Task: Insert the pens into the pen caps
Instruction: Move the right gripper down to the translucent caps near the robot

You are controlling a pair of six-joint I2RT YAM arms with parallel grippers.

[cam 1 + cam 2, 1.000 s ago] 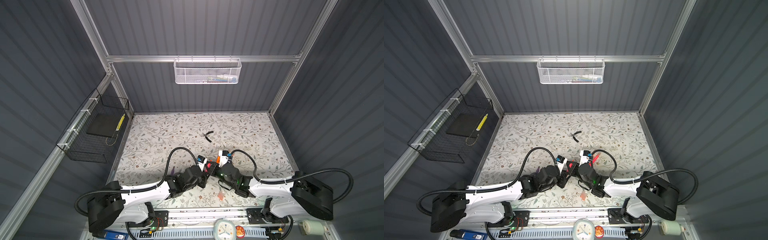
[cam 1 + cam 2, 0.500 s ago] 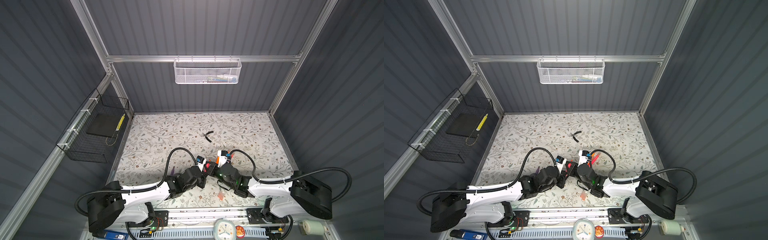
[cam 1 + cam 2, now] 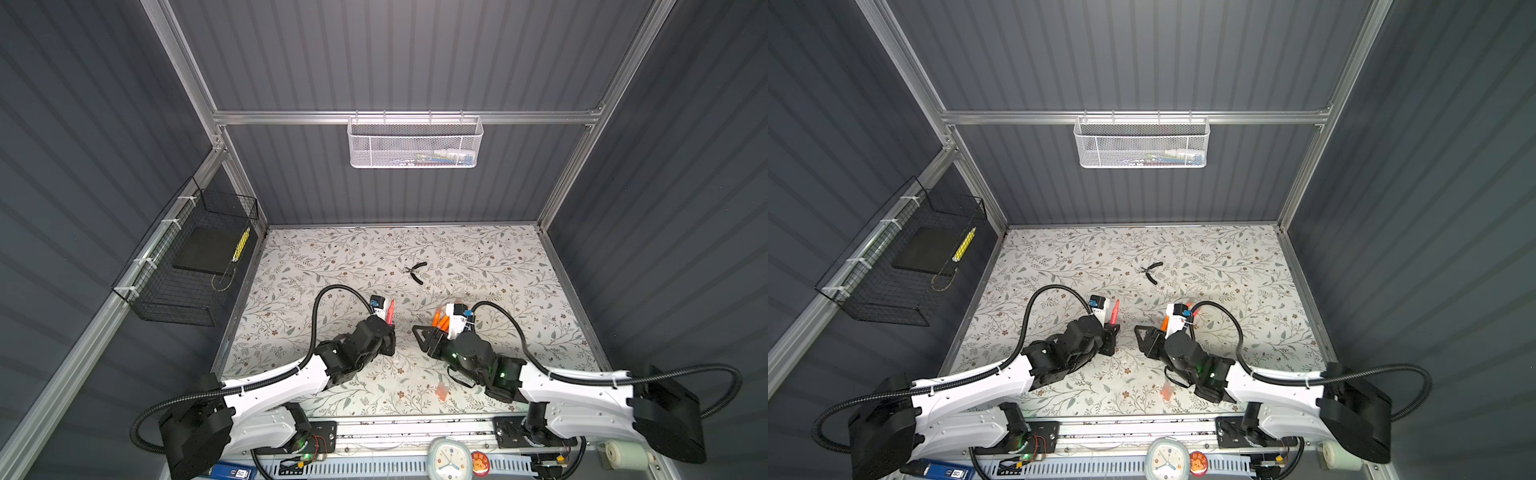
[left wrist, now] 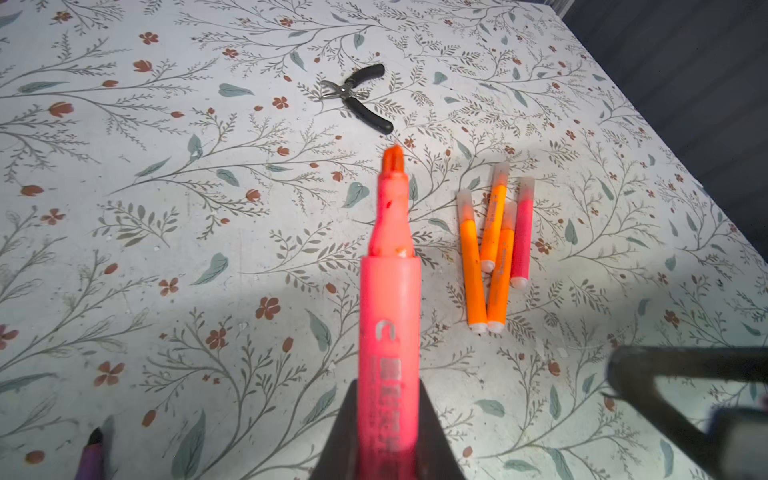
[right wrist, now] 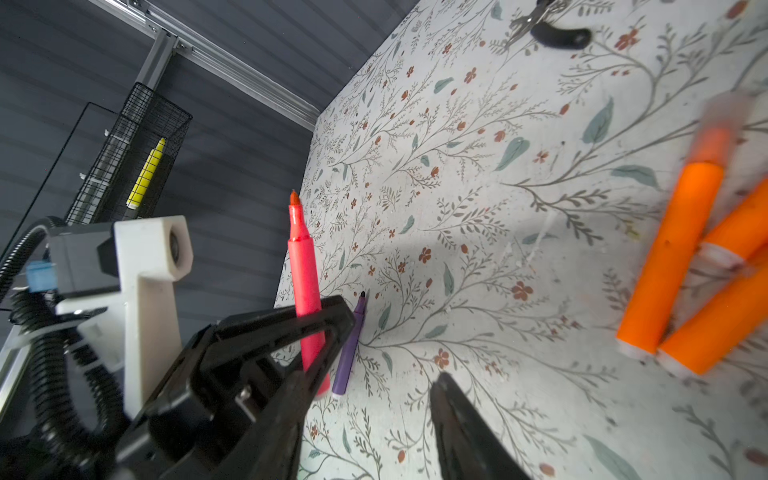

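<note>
The far half of the table [image 3: 332, 257] lies open, broken only by the pliers [image 3: 417, 272] near its middle, with bare passage on either side of them. Nearer the front, the left gripper [image 3: 390, 331], clamped on a pink-red pen [image 3: 390, 311] that juts past its fingers, faces the right gripper [image 5: 395, 345], whose fingers stand apart and hold nothing. Only a narrow gap separates the two. Four capped pens [image 4: 494, 249] lie bunched just beyond the right gripper, partly hidden by its wrist in both top views. A purple pen [image 5: 349, 353] lies close beside the left gripper. A loose cap [image 3: 441, 390] sits near the front edge. Bare strips run along both side walls.
</note>
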